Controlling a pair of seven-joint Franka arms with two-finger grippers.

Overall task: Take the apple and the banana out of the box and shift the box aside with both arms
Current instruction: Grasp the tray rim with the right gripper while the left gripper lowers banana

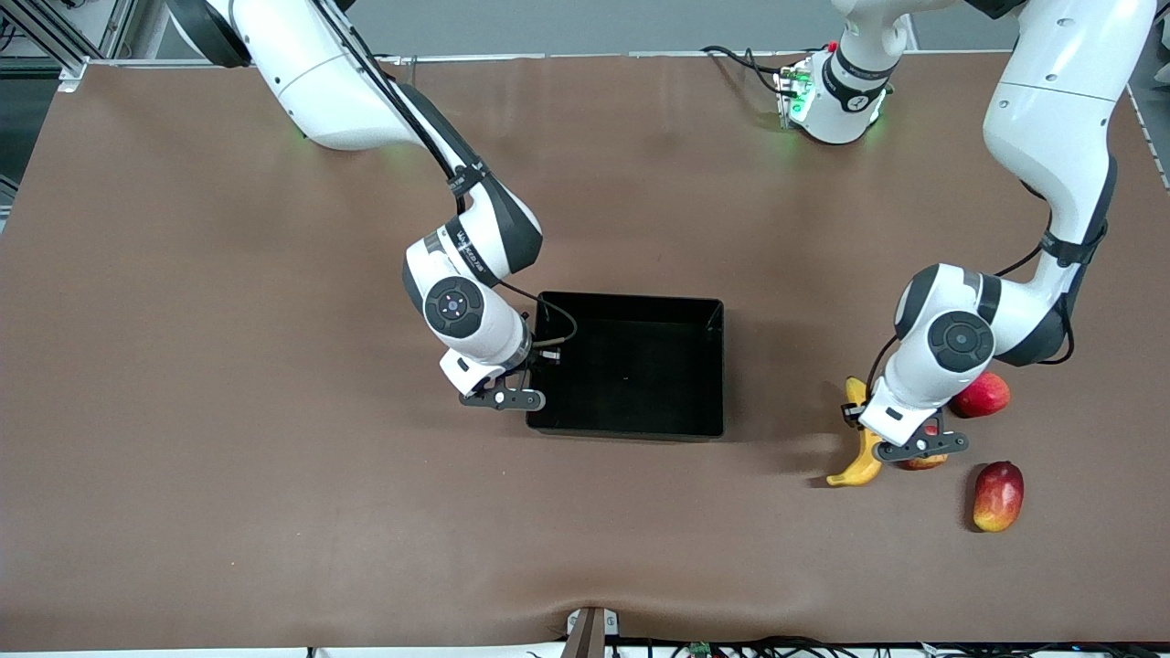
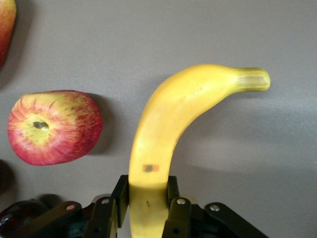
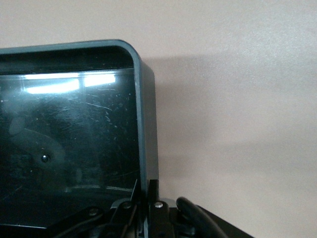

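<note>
Box (image 1: 631,366) empty, mid counter (image 1: 228,411). Right pincer (image 3: 148,198) clamped on box wall at right arm's end. Left pincer (image 2: 147,198) grips banana (image 2: 173,124) on counter beside apple (image 2: 53,126), near left arm's end. Advice: release banana first, take other wall, slide box level with both.

A brown mat covers the whole bench (image 1: 228,384). Along its top edge a grey floor (image 1: 594,27) shows, and black cables (image 1: 731,59) lie there.
</note>
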